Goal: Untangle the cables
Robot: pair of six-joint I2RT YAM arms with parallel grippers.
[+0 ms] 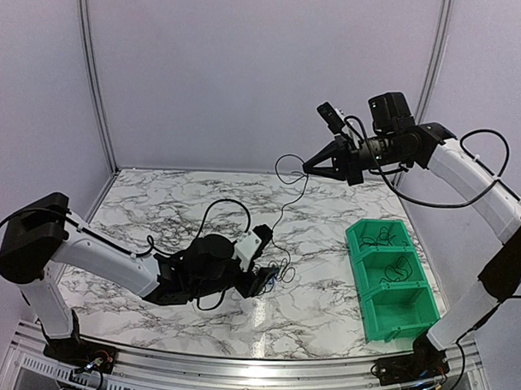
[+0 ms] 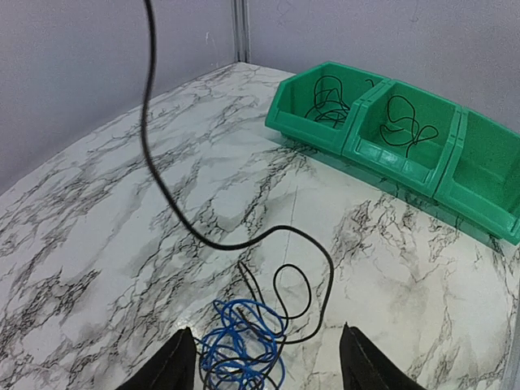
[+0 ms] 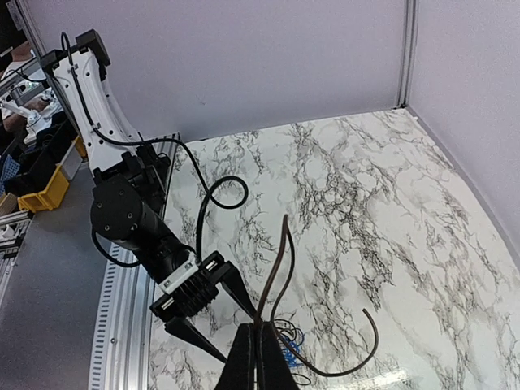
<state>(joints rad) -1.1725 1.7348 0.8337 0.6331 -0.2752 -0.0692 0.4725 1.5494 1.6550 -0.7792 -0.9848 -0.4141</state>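
Left arm [image 1: 96,258]: white shells, black joints, bulky black shoulder.
Right arm [image 1: 479,181]: white links, black elbow and wrist.
Left gripper [image 2: 265,333]: two black, pointed fingers [image 2: 175,366].
Right gripper [image 3: 258,329]: slim, black, tapering.
Arm cables [image 1: 226,207]: thick, black, looping.
Bases [image 1: 84,353]: black, with thin coloured wires.
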